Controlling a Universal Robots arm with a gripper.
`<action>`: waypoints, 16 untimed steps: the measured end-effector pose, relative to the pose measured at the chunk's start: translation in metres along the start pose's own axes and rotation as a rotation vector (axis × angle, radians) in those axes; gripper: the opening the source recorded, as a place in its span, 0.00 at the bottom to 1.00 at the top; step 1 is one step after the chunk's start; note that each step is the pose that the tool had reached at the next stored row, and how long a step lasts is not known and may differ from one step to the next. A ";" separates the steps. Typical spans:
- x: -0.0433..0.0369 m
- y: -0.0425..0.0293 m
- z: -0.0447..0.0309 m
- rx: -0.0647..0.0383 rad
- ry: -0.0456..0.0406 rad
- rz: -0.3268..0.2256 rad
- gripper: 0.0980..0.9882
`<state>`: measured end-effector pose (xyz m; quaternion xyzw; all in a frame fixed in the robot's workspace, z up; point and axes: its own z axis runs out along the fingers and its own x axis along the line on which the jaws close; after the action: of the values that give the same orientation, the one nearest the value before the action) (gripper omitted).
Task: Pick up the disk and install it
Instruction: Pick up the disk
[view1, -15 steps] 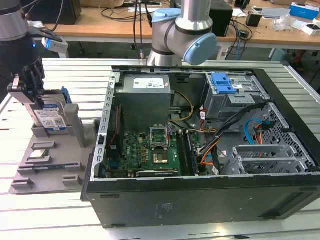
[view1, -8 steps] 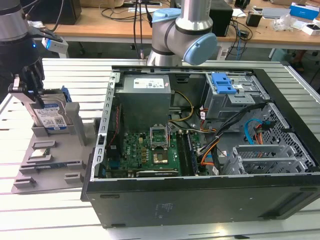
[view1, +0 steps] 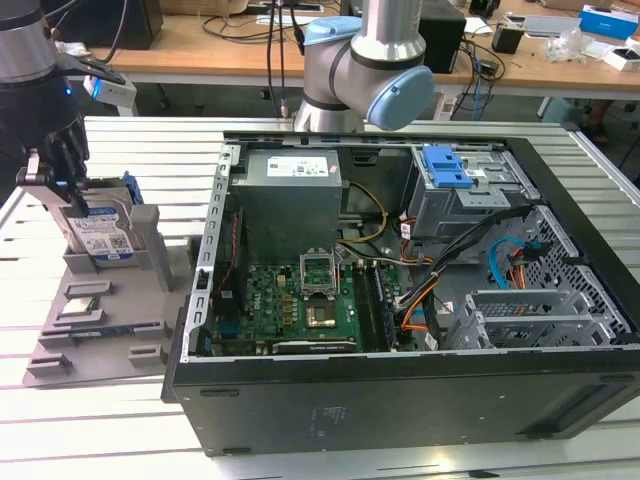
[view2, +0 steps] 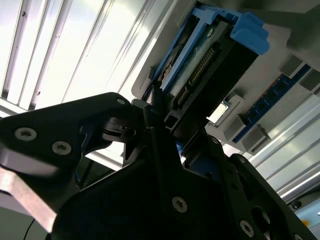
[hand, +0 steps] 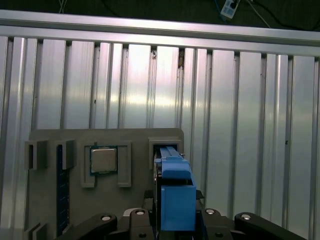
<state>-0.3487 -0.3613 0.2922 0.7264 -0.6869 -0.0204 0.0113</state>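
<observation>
The disk (view1: 103, 235), silver with a white-and-blue label and a blue frame, stands on edge in a slot of the grey holder (view1: 100, 330) at the exterior view's left. My gripper (view1: 58, 172) comes down over its top end. In the second wrist view the black fingers (view2: 152, 107) press against both sides of the disk (view2: 210, 65). In the first wrist view the disk's blue frame (hand: 175, 175) rises out of the holder slot into my gripper (hand: 175, 217).
An open computer case (view1: 400, 400) lies to the right of the holder, with a motherboard (view1: 300, 300), cables and a grey drive cage with a blue latch (view1: 447, 170). A small square chip (hand: 103, 160) sits in the holder (hand: 135, 137). The arm's base (view1: 370, 70) stands behind the case.
</observation>
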 end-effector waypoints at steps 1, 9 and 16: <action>0.0000 0.0000 0.0000 0.000 0.0000 0.000 0.30; 0.0000 0.0001 -0.0019 0.000 0.0000 0.000 0.30; -0.0010 0.0005 -0.0136 0.000 0.0000 0.000 0.30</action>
<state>-0.3487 -0.3606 0.3058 0.7264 -0.6869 -0.0204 0.0113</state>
